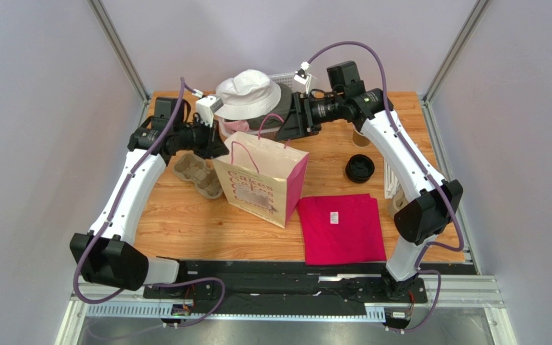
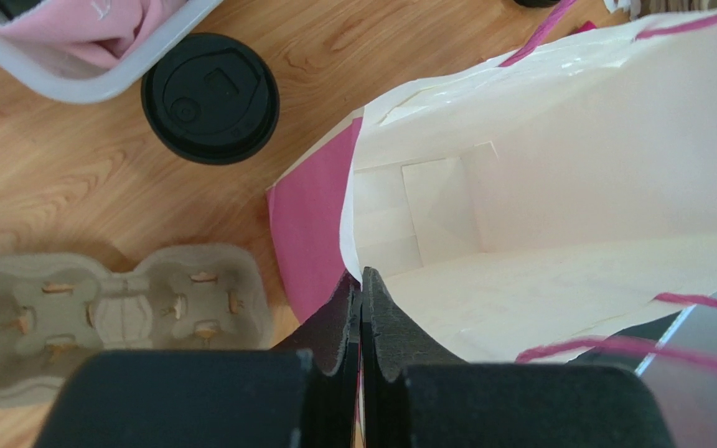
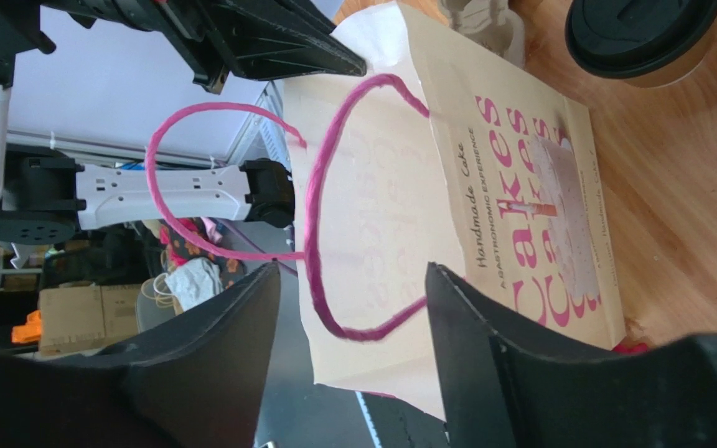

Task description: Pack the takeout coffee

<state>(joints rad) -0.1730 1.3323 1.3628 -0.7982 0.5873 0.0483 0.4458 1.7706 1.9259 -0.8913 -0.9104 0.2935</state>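
The takeout coffee (image 2: 210,98), a tan cup under a black lid, stands on the table beside the bag; it also shows in the right wrist view (image 3: 638,37). In the top view my left arm hides it. The paper bag (image 1: 261,180) stands upright and open, its white inside (image 2: 568,187) empty. My left gripper (image 2: 361,275) is shut on the bag's rim at its near left corner. My right gripper (image 3: 353,280) is open at the bag's far right rim (image 1: 291,126), with a pink handle (image 3: 320,215) between its fingers, which hold nothing.
A cardboard cup carrier (image 1: 198,172) lies left of the bag. A stack of black lids (image 1: 359,169) and lidless tan cups (image 1: 360,136) stand to the right. A red shirt (image 1: 341,226) lies at the front. A white hat (image 1: 249,93) sits on a basket behind.
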